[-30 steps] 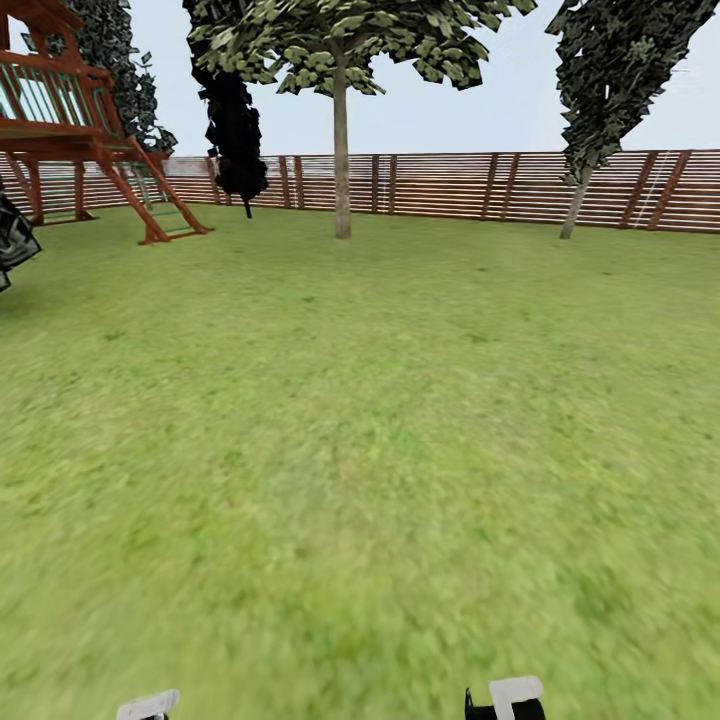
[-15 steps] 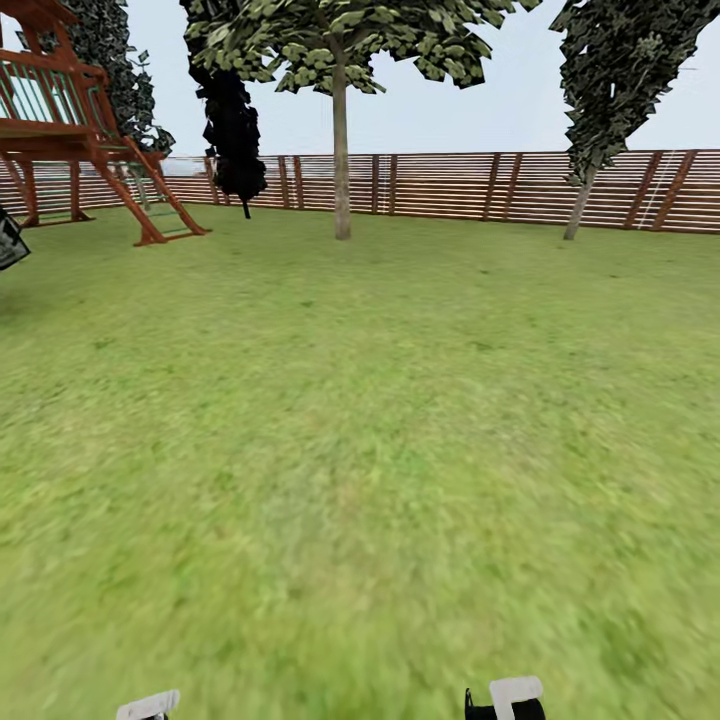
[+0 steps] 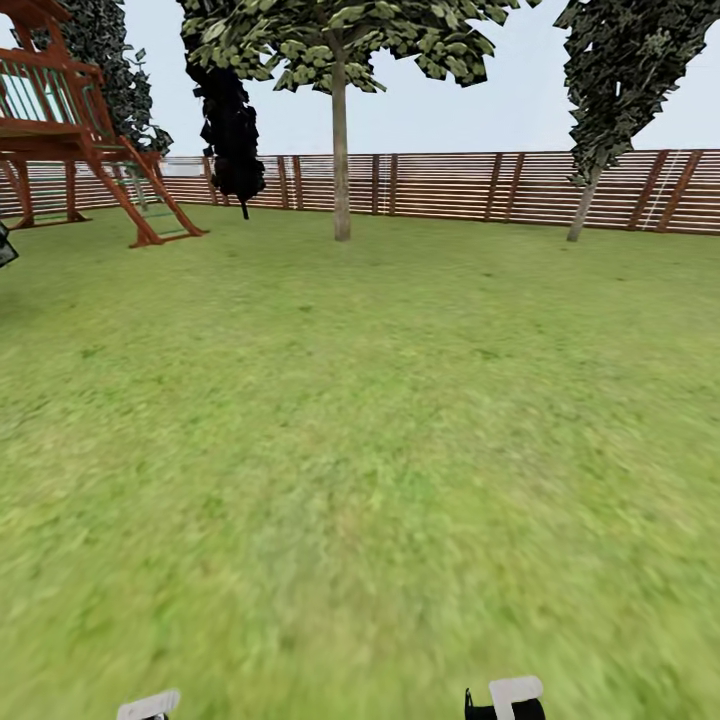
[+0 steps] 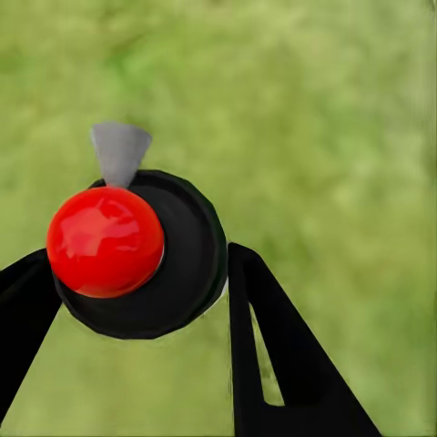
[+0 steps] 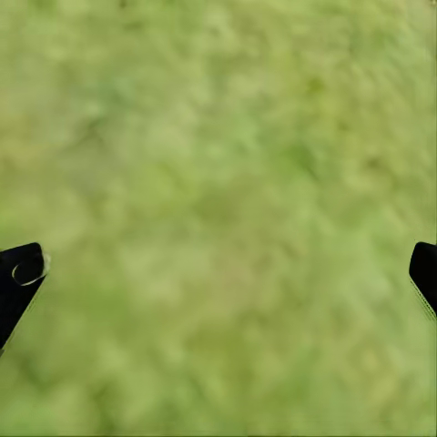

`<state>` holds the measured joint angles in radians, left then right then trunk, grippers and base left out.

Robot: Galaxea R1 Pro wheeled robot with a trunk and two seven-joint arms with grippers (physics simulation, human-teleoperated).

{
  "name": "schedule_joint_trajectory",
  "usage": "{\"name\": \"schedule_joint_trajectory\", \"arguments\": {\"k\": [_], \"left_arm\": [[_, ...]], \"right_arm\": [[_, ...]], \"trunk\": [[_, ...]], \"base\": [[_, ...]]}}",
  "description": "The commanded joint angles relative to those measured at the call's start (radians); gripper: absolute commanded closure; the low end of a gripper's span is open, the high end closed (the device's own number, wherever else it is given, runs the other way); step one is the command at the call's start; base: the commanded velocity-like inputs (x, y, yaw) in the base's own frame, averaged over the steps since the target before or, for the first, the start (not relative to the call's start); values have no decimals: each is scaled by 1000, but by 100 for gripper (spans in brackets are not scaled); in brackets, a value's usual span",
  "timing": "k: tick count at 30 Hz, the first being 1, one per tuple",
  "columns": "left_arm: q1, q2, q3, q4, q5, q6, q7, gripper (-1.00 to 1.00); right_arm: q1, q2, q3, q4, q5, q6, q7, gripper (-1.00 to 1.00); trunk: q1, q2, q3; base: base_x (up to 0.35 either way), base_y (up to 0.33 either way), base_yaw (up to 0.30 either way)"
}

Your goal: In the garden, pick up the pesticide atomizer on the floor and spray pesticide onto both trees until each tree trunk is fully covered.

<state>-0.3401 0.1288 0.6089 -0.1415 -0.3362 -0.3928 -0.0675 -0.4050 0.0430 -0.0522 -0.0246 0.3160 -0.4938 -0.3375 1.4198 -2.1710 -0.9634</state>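
In the left wrist view, my left gripper [image 4: 138, 264] is shut on the pesticide atomizer [image 4: 105, 241], a black bottle with a round red top and a grey nozzle, seen from above over blurred grass. My right gripper [image 5: 223, 269] is open, its two black fingertips far apart over bare grass. In the head view a tree [image 3: 341, 150] with a straight grey-brown trunk stands far ahead on the garden lawn [image 3: 360, 430], just before the fence. No white specks of pesticide show on it.
A brown slat fence [image 3: 450, 185] closes the far side. A red wooden play structure [image 3: 70, 130] stands at the far left, a dark cypress [image 3: 232, 130] beside it. A leaning dark-leaved tree [image 3: 582, 200] is at the far right.
The whole head view has shifted a little: the play structure and the dark object at the left edge slide further left, so the camera has moved. The arm parts at the bottom stay put.
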Motion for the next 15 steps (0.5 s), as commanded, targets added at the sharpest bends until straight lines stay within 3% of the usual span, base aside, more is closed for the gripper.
{"name": "schedule_joint_trajectory", "arguments": {"k": [1, 15], "left_arm": [[0, 0, 0, 0, 0, 0, 0, 100], [0, 0, 0, 0, 0, 0, 0, 100]], "right_arm": [[0, 0, 0, 0, 0, 0, 0, -100], [0, 0, 0, 0, 0, 0, 0, -100]], "trunk": [[0, 0, 0], [0, 0, 0]], "base": [[338, 0, 0], [338, 0, 0]]}}
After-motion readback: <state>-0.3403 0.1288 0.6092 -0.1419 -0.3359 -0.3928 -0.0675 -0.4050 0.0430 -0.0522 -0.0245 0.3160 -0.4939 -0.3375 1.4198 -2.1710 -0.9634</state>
